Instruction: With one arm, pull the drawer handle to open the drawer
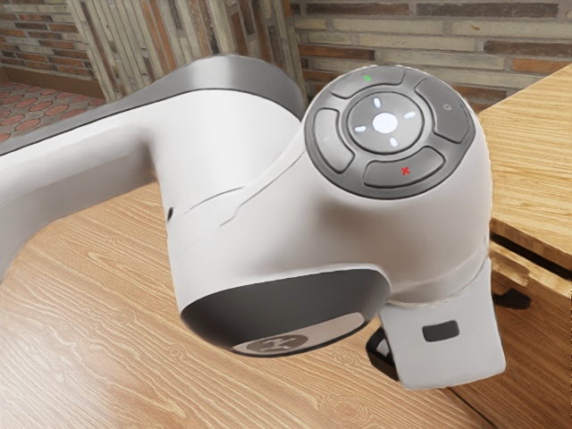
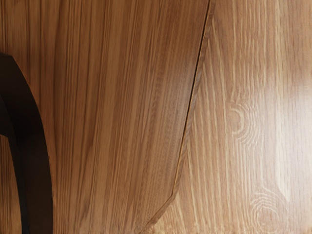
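The gripper [image 1: 447, 344] hangs low at the exterior view's right, its white body close against the front of the drawer [image 1: 536, 357]. The bulk of the arm [image 1: 268, 223] covers its working end, so I cannot tell whether it is open or shut, or whether it has hold of anything. Just past the gripper's body a short black piece of the handle [image 1: 515, 299] sticks out on the drawer front, near the drawer's upper edge. The drawer sits in a wooden cabinet [image 1: 536, 152] at the exterior view's right edge, with a dark gap under the cabinet's top slab; how far out the drawer stands cannot be told. In the wrist view a dark curved bar [image 2: 29, 161] lies close under the hand against a darker wood panel [image 2: 112, 107], which meets paler wood [image 2: 253, 122] along a slanted seam. The cabinet stands on a wooden table [image 1: 80, 340] that runs under the arm. Beyond it are a brick wall [image 1: 429, 36] and a reddish tiled floor [image 1: 36, 103].
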Robot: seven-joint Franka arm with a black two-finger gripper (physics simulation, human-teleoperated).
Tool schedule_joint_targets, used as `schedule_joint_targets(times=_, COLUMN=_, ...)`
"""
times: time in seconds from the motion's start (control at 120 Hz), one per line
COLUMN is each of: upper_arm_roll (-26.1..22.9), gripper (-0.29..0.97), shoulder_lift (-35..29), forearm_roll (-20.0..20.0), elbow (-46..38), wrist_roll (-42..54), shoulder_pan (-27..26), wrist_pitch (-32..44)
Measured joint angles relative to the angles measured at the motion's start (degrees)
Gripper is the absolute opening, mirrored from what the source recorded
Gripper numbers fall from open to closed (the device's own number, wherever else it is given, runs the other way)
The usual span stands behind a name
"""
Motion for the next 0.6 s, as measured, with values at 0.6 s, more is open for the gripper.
schedule_joint_targets(times=0.6, upper_arm_roll=45.18, gripper=0.64, shoulder_lift=-21.64, forearm_roll=-1.40, elbow=-9.01, wrist_roll=-0.40, shoulder_pan=-45.81, wrist_pitch=-4.44)
